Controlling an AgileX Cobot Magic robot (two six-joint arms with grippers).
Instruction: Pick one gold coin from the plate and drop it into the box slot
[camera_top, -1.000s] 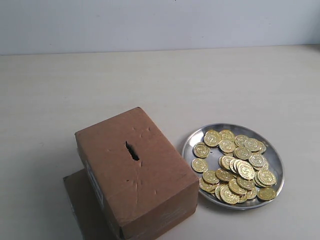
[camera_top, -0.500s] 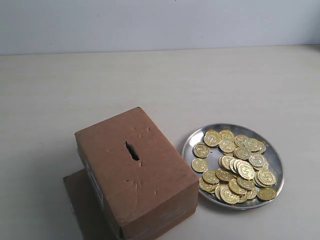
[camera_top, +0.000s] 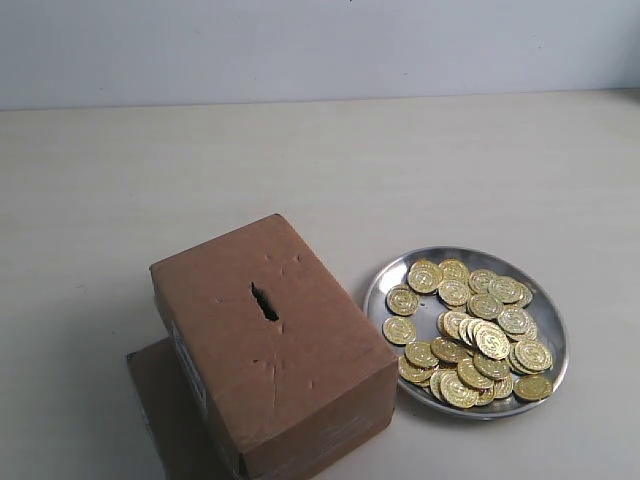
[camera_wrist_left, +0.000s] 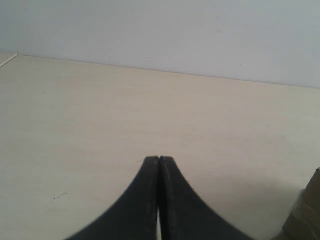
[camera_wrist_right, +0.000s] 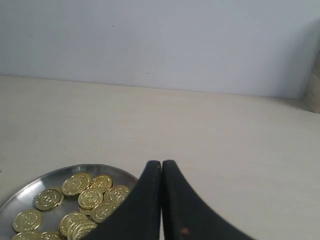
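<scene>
A shiny silver plate (camera_top: 393, 278) heaped with several gold coins (camera_top: 470, 330) rests on the table at the right of the exterior view. To its left stands the brown cardboard box (camera_top: 300, 370), its dented top cut by a dark ragged slot (camera_top: 264, 301). Neither gripper appears in the exterior view. In the right wrist view my right gripper (camera_wrist_right: 161, 164) is shut and empty, with the plate (camera_wrist_right: 30, 186) and its coins (camera_wrist_right: 90, 198) beside and beneath it. My left gripper (camera_wrist_left: 158, 159) is shut with nothing in it, over bare table; a corner of the box (camera_wrist_left: 306, 210) shows at the frame edge.
A flat brown cardboard sheet (camera_top: 165, 400) lies under the box at its left. The pale wooden table (camera_top: 320, 170) runs back to a light wall. A brownish object (camera_wrist_right: 314, 85) stands at the edge of the right wrist view.
</scene>
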